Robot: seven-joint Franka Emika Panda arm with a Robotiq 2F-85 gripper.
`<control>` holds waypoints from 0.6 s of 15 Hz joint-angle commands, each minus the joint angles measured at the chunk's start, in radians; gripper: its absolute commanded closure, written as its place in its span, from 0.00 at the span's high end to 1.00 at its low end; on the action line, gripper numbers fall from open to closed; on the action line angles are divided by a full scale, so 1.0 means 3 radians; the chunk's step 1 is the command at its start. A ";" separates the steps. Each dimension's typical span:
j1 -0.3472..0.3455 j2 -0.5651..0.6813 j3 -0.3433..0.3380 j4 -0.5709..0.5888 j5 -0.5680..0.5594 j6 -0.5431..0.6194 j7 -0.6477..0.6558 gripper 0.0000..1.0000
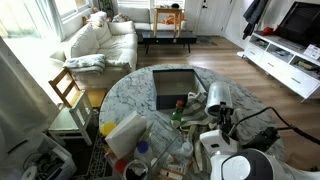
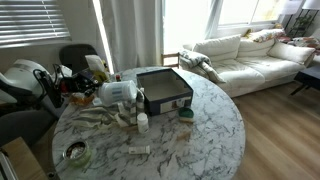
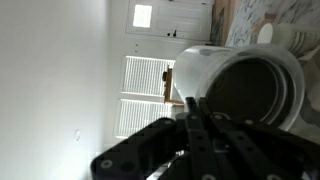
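My gripper fills the lower half of the wrist view, and its two dark fingers lie almost together with something thin between them. Just beyond the fingertips is a white round container with a dark inside, its opening turned toward the camera. In both exterior views the arm's white wrist hangs low over the round marble table, beside a dark square tray. The fingers most likely grip the container by its thin wall.
Small bottles and jars stand next to the tray. A metal bowl sits near the table's edge. A wooden chair and a white sofa stand beyond the table. A TV stand lines the wall.
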 commanded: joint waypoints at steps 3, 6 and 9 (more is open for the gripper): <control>0.0004 0.0231 0.0012 -0.0006 -0.0234 -0.0064 0.0017 0.01; -0.0001 0.0286 0.0013 0.0004 -0.0344 -0.0084 0.0038 0.25; -0.0023 0.0311 0.0014 0.0001 -0.0369 -0.0044 0.0022 0.07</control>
